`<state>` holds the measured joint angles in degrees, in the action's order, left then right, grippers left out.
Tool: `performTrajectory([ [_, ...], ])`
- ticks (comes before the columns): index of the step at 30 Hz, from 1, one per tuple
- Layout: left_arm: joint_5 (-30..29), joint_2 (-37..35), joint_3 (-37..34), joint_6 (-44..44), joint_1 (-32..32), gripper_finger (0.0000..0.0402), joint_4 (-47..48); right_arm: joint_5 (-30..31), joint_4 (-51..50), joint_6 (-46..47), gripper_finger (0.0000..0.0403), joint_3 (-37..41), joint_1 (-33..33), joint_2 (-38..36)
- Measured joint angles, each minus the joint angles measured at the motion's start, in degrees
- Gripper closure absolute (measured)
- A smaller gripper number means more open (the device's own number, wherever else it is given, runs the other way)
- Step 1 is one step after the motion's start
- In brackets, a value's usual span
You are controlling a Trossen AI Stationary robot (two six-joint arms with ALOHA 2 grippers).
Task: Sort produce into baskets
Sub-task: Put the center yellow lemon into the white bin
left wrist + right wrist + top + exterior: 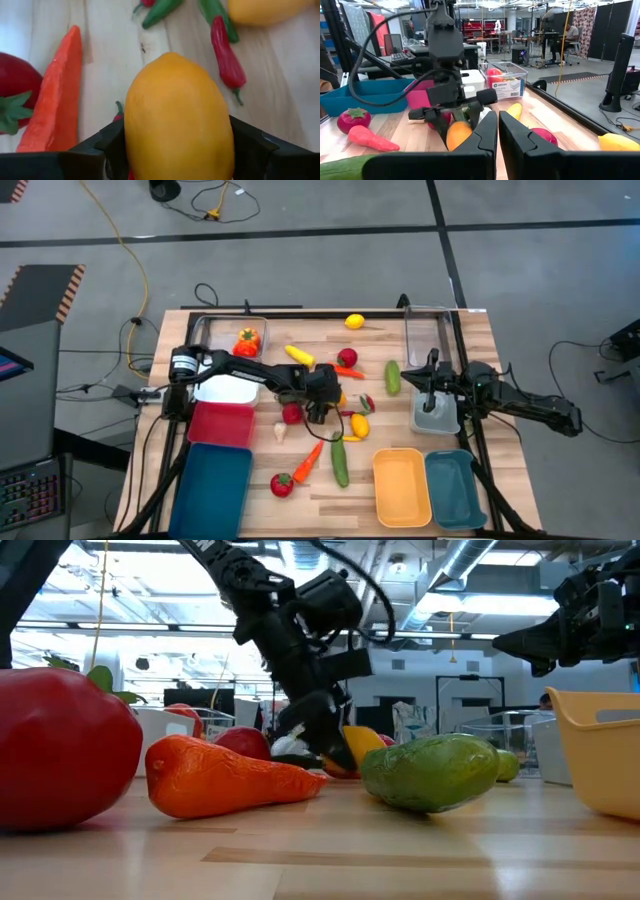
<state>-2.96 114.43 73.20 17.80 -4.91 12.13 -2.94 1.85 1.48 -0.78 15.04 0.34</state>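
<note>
The left hand (322, 412) pinches an orange-yellow fruit (177, 120) lengthwise between its fingers, low over the surface (320, 490), while the right hand (430, 390) waits well apart, pressed together.

A white label (502, 85) is showing on the near wall of a clear basket (512, 80) in the right wrist view, carrying a line of dark print that is reading too small to make out with certainty. No other text, brand, number or sign is reading legibly on the table or in the room behind.
</note>
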Motion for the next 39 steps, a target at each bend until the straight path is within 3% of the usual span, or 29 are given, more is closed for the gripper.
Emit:
performTrajectory([
  [4, 0.1, -0.2, 7.2, -0.6, 0.0, 0.0157, 9.1, 0.0, 0.1, 0.0, 0.0356, 0.0, 0.0, 0.0],
  [12, 0.2, -0.3, 24.9, -0.3, 0.1, 0.0154, 38.9, 0.0, 0.2, 0.0, 0.0356, 0.0, 0.0, 0.0],
  [18, 0.2, -0.3, 32.0, -3.8, 0.1, 0.0153, 57.7, 0.0, 0.2, 0.0, 0.0356, 0.0, 0.0, 0.0],
  [26, -0.6, -2.5, 29.6, -10.6, 0.0, 0.0153, 74.3, 0.0, 0.2, 0.0, 0.0356, 0.0, 0.0, 0.0],
  [33, -4.3, -11.5, 22.9, -16.6, -0.1, 0.0152, 77.6, 0.0, 0.3, 0.1, 0.0356, 0.0, 0.0, 0.0],
  [39, -6.6, -23.1, 9.8, -22.0, -0.2, 0.0152, 75.1, 0.0, 0.3, 0.1, 0.0356, 0.0, 0.0, 0.0],
])
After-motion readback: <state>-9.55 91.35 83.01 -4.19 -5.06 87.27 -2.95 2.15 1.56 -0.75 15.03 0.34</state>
